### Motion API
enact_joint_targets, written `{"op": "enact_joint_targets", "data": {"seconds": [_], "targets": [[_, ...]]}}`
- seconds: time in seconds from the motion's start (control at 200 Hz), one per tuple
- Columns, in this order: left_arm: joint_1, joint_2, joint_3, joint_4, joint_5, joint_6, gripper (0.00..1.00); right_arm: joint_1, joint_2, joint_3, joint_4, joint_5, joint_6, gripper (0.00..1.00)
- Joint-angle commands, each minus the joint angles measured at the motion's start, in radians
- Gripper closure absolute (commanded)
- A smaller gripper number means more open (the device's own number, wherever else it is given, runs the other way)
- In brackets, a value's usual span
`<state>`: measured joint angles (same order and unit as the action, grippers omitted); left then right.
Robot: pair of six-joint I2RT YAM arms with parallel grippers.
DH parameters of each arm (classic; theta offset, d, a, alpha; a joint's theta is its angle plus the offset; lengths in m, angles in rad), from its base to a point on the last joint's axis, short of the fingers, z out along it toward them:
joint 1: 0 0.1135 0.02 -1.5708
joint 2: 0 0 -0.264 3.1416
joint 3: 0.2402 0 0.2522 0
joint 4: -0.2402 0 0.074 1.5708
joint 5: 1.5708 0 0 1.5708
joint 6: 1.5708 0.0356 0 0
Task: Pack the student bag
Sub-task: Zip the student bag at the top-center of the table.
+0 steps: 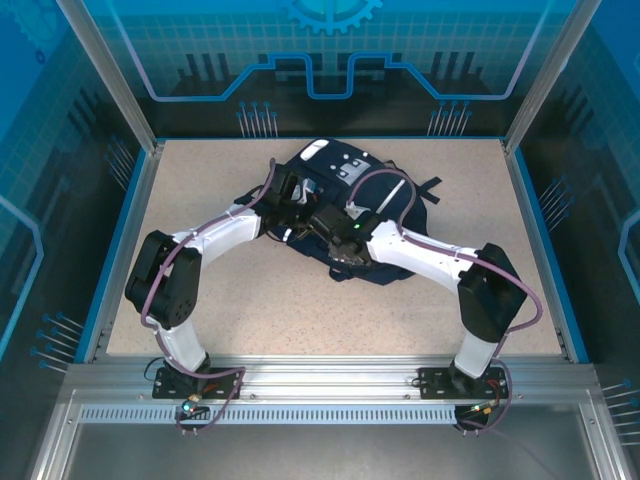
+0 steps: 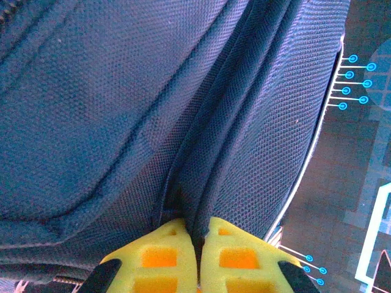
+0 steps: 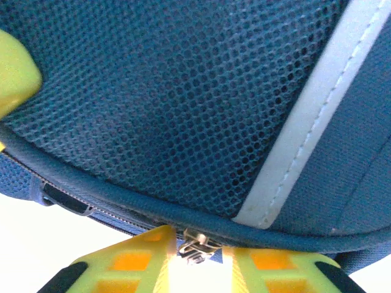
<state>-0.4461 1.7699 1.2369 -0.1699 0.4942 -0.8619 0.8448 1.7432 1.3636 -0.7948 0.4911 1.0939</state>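
Top external view puts the student bag (image 1: 400, 215) at upper centre of the table (image 1: 250, 300), with both arms bent in over it. In the left wrist view, the left gripper (image 2: 198, 235) is pinched tight on a fold of navy fabric beside a seam at the bottom of the frame. In the right wrist view, the right gripper (image 3: 198, 250) is narrowly parted, and the metal zipper pull (image 3: 194, 247) sits directly between its tips (contact is hard to judge). The zip line runs left to right along the lower frame, so the right arm looks best placed to take the pull and draw it sideways.
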Motion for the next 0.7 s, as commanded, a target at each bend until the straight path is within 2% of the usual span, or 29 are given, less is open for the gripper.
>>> {"op": "enact_joint_targets", "data": {"seconds": [0.0,0.335,0.475,0.695], "targets": [[-0.020,-0.024,0.040,-0.049,0.080,0.024,1.00,0.000,-0.001,-0.004,-0.028,0.070,0.011,0.77],[-0.018,-0.010,0.056,-0.063,0.071,0.029,1.00,-0.025,-0.028,-0.023,-0.026,0.044,-0.074,0.90],[-0.011,-0.010,0.053,-0.084,0.035,0.030,1.00,-0.024,-0.051,-0.027,-0.040,0.040,-0.121,1.00],[0.026,-0.012,-0.003,-0.056,-0.035,-0.011,1.00,-0.048,-0.152,-0.131,-0.107,0.074,-0.198,1.00]]}}
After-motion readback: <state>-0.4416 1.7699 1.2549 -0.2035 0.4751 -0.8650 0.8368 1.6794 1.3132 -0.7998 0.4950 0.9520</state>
